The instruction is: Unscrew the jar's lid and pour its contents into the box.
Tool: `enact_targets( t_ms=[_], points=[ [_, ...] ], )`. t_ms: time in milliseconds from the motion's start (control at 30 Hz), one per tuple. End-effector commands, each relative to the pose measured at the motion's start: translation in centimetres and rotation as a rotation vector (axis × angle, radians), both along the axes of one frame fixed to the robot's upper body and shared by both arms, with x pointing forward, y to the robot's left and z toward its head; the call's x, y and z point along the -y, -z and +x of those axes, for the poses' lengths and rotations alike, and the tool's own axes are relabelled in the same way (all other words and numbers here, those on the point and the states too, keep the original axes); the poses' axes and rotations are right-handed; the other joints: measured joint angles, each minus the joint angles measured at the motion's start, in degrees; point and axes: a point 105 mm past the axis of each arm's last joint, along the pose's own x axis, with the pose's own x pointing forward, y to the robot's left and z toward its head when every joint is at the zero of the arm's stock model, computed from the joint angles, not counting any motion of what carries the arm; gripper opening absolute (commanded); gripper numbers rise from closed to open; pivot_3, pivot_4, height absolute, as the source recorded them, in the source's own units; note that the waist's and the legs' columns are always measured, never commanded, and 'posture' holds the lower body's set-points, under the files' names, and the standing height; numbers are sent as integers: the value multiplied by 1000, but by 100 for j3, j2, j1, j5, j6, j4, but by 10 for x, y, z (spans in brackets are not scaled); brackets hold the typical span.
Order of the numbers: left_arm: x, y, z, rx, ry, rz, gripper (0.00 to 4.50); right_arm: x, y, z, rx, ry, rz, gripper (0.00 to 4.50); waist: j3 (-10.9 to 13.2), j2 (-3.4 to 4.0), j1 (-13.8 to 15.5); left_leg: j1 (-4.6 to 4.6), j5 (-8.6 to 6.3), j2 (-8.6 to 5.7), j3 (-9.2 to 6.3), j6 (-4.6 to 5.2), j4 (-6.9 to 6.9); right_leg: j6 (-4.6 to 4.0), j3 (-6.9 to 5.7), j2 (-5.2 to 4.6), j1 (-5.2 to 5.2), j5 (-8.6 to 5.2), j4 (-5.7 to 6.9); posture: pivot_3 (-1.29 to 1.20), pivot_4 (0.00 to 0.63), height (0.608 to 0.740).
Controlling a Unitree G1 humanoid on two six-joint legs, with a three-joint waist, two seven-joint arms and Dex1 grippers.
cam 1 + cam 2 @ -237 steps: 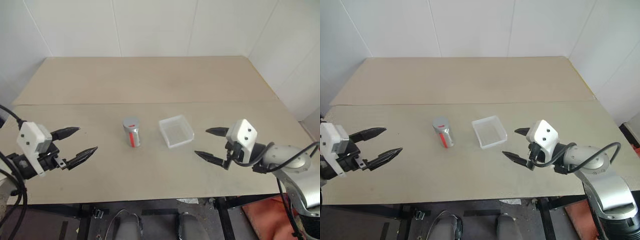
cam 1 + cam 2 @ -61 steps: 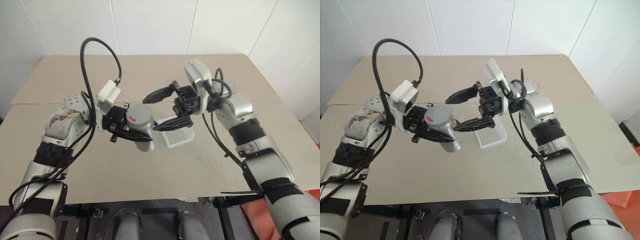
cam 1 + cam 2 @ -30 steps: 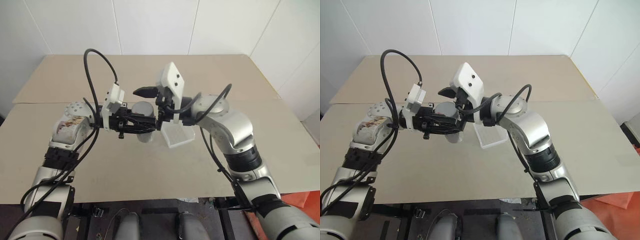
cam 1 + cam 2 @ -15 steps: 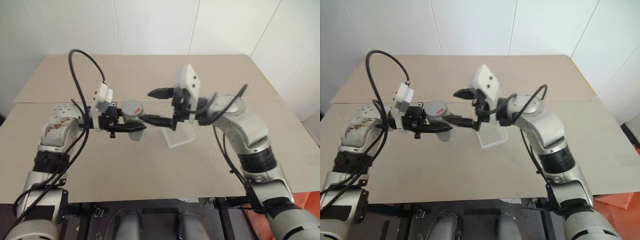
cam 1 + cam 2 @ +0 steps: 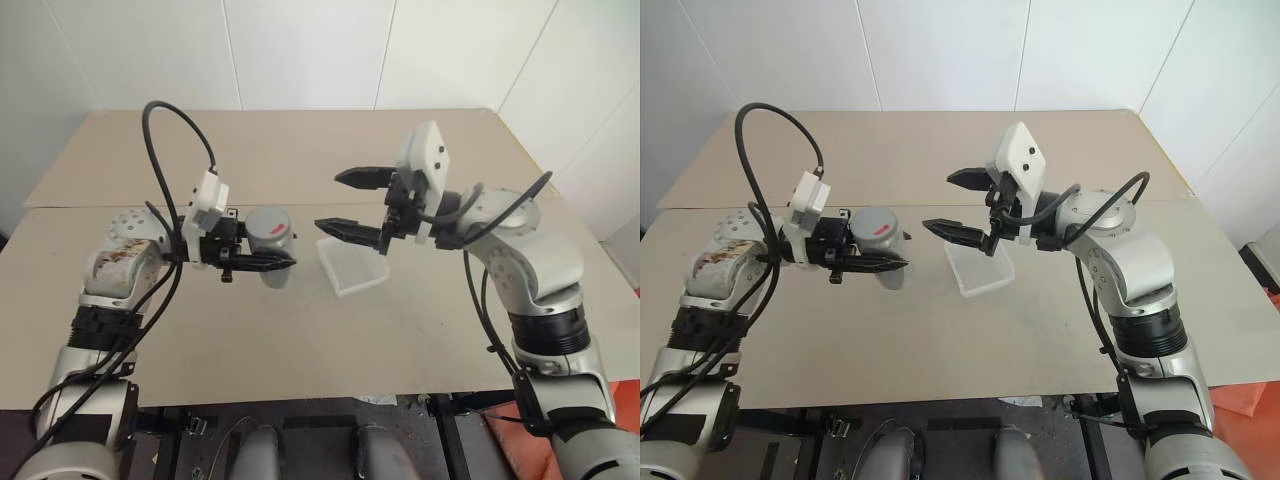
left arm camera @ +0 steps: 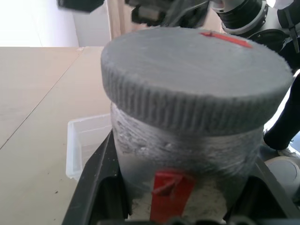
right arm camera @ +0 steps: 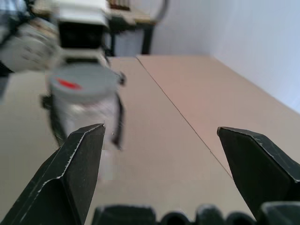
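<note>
My left gripper [image 5: 262,252] is shut on the jar [image 5: 274,272], one black finger on each side of its silvery body. The jar stands upright to the left of the box, and its red label mark [image 6: 168,187] faces the left wrist camera. The grey ribbed lid [image 5: 268,226] sits on top of the jar, with a red mark on it. My right gripper [image 5: 328,200] hangs open in the air, level with the lid and a short way to its right, above the box [image 5: 362,276]. Its fingers [image 7: 70,173] point at the jar [image 7: 84,101]. The contents are hidden inside the jar.
The clear shallow box [image 6: 82,140] lies on the beige table [image 5: 300,330] just right of the jar. White walls close the table's far side and right side. Bare tabletop lies in front of and behind both arms.
My right gripper has drawn back to the right, away from the lid, still open. The lid remains on the jar. My left gripper keeps the jar in the same place.
</note>
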Motion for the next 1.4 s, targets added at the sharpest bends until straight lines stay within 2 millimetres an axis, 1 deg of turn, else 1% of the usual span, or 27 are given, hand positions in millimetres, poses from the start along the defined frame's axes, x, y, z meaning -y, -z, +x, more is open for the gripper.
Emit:
enact_targets(
  t_ms=[33, 200, 333, 467, 600, 733, 900, 1200, 1400],
  points=[
    [6, -11, 3, 45, 9, -8, 1931, -12, -14, -17, 46, -63, 38, 4469, 0, 0, 2, 0, 0, 0, 0, 0, 0, 0, 0, 0, 0, 0, 0, 0, 150, 740],
    [13, -13, 7, 52, 18, -20, 1931, -37, -15, -21, 44, -104, 54, 4469, 0, 0, -6, -1, 0, -1, 0, 0, 0, 0, 0, -1, 0, 0, 5, 0, 150, 740],
    [16, -13, 6, 57, 29, -21, 1931, -50, -17, -20, 42, -115, 58, 4469, 0, 0, -2, 0, 0, 0, 0, 0, 0, 0, 0, 1, -2, 0, 7, 0, 150, 740],
    [16, -13, 5, 59, 33, -22, 1931, -59, -17, -12, 44, -98, 51, 4469, 0, 0, 2, 0, 0, -1, 0, 0, 0, 0, -1, -1, 0, 0, 7, 0, 150, 740],
    [15, -13, 4, 61, 32, -22, 1931, -61, -15, -4, 32, -84, 43, 4469, 0, 0, 1, -1, 0, -1, 0, 0, -1, 0, -2, 0, 0, 0, 8, 0, 150, 740],
    [12, -15, 4, 66, 24, -24, 1931, -57, -13, 3, 22, -62, 31, 4469, 0, 0, 1, -1, 0, 0, 0, 0, -1, 0, -2, 0, 0, 0, 8, 0, 150, 740],
    [9, -12, 0, 64, 21, -19, 1931, -47, -13, 9, 20, -26, 32, 4469, 0, 0, 0, -1, 0, 0, -1, 0, -1, 0, -2, 0, 0, 0, 8, 0, 150, 740],
    [2, -16, -1, 68, 17, -9, 1931, -15, -10, 16, 9, 42, 23, 4469, 0, 0, 6, -1, 0, 0, 0, 0, -1, 0, -2, -1, 0, 0, 7, 0, 150, 740],
    [-3, -13, -6, 64, 17, 7, 1931, 2, -9, 20, 8, 95, 24, 4469, 0, 0, 7, -1, 0, -1, 0, 0, -2, 0, -2, -1, -1, 0, 1, 0, 150, 740]
  ],
)
